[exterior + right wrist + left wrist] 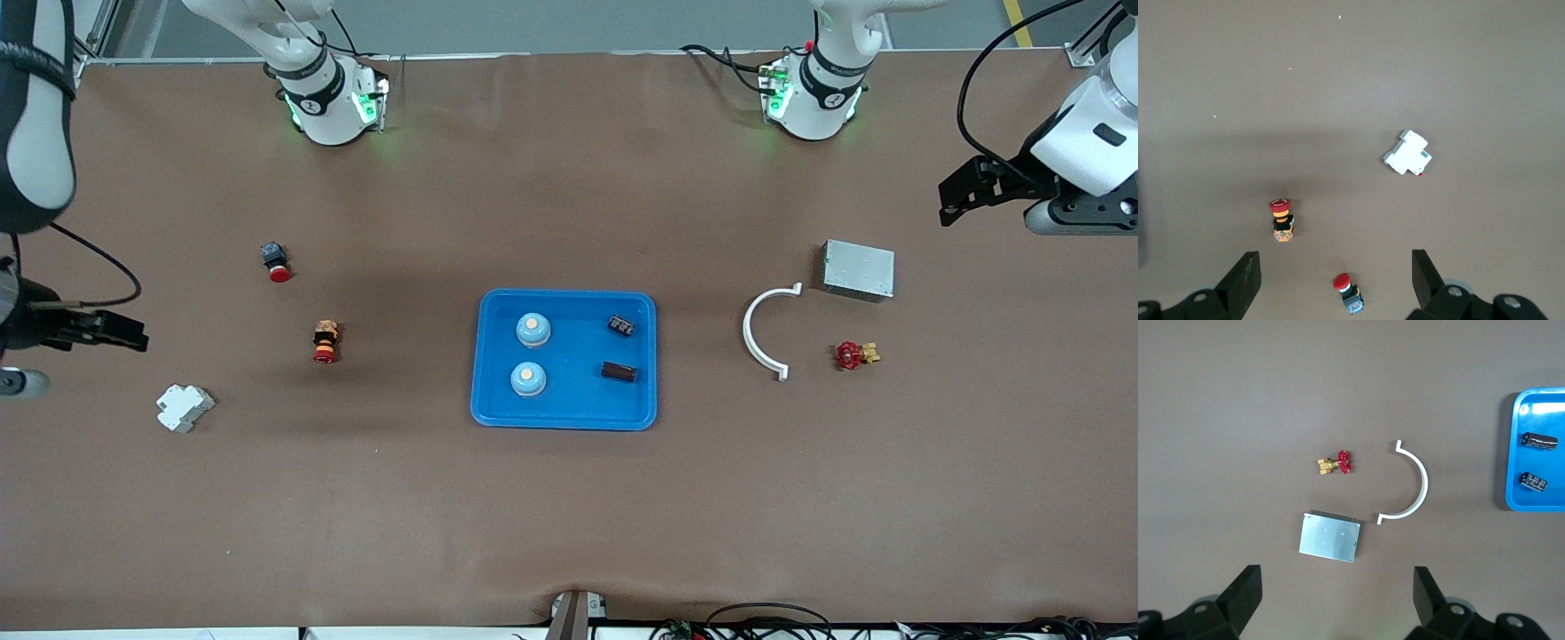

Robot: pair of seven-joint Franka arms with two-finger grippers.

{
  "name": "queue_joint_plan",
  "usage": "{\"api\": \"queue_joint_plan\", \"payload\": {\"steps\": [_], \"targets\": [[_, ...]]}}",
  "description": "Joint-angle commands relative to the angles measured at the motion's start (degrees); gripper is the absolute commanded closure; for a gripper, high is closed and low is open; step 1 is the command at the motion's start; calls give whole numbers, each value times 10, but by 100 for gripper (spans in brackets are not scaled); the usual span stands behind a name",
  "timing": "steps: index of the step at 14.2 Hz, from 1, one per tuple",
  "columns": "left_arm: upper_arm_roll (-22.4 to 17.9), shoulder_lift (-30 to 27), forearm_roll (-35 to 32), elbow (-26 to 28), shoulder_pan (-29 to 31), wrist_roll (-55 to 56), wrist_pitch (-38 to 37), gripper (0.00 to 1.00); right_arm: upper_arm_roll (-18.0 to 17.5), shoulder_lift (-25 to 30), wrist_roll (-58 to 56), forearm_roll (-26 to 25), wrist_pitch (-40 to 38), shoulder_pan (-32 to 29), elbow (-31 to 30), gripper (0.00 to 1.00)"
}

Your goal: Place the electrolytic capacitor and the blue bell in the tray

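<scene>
Hovering with both my left gripper [1335, 600] and right gripper [1331, 283] wide open and empty, I am moving the right one, well clear of the tray [498, 413], since bells [532, 329] and capacitors [619, 372] lie inside.

No legible text, numbers or brand marks anywhere. Dark round emblems sit on the black bands of both arm bases [331, 98], unreadable. Capacitors in the blue tray [498, 411] show pale markings, too small to make out.

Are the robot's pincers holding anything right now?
No. The left pincer is open and empty above the grey box; the right pincer is open and empty above the red buttons.
</scene>
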State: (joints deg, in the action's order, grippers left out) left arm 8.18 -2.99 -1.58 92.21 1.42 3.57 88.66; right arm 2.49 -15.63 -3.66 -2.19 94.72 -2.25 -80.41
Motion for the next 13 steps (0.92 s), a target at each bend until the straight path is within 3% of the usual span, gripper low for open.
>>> {"api": "queue_joint_plan", "payload": {"steps": [1, 3, 9, 13], "targets": [[3, -9, 11, 3, 5, 4, -9, 0, -11, 46, -1, 32, -19, -17, -26, 0], [4, -9, 11, 2, 5, 3, -15, 0, -11, 67, 1, 53, -36, -25, -30, 0], [3, -9, 11, 2, 5, 2, -18, 0, -10, 137, 2, 53, -20, -26, -105, 0], [3, -8, 13, 1, 6, 2, -18, 0, -9, 155, 2, 52, -45, -26, -105, 0]]}}
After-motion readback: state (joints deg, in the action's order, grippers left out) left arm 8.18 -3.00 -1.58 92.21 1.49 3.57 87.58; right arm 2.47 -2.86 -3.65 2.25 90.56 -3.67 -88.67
